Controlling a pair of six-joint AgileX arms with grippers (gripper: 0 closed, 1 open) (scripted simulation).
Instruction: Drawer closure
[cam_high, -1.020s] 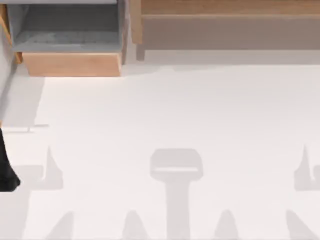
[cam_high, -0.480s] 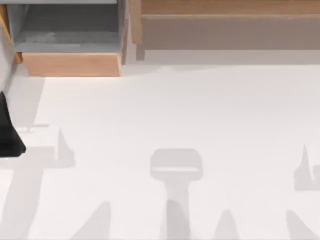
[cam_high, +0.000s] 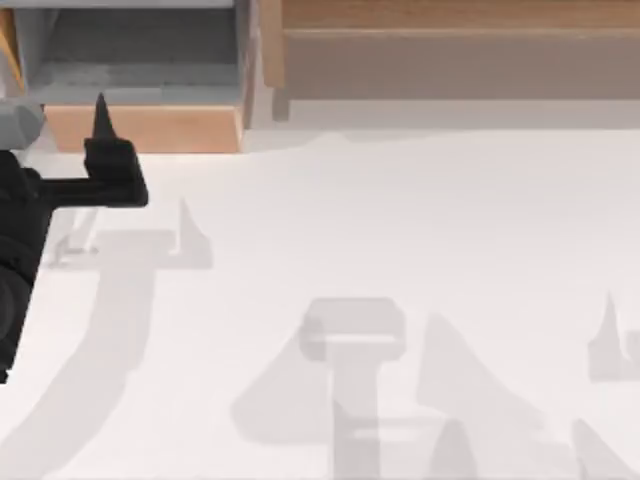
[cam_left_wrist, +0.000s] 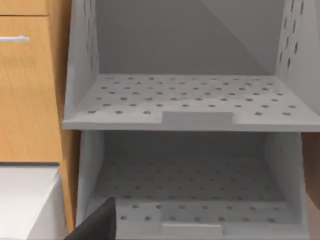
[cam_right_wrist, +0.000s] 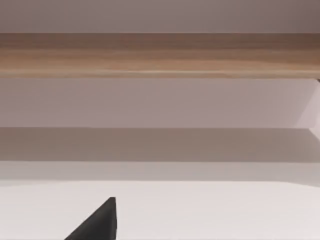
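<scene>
Now left tool — at drawer front.

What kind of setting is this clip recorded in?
Probably a rendered tabletop test scene: a plain white table, a wooden cabinet along its far edge, an open grey-walled drawer, and the left gripper near it.

One drawer stands pulled out, with one light-brown front panel. One long wooden cabinet body sits beside it. One white bench carries them. One black tool, the left arm's, is counted near the drawer front.
</scene>
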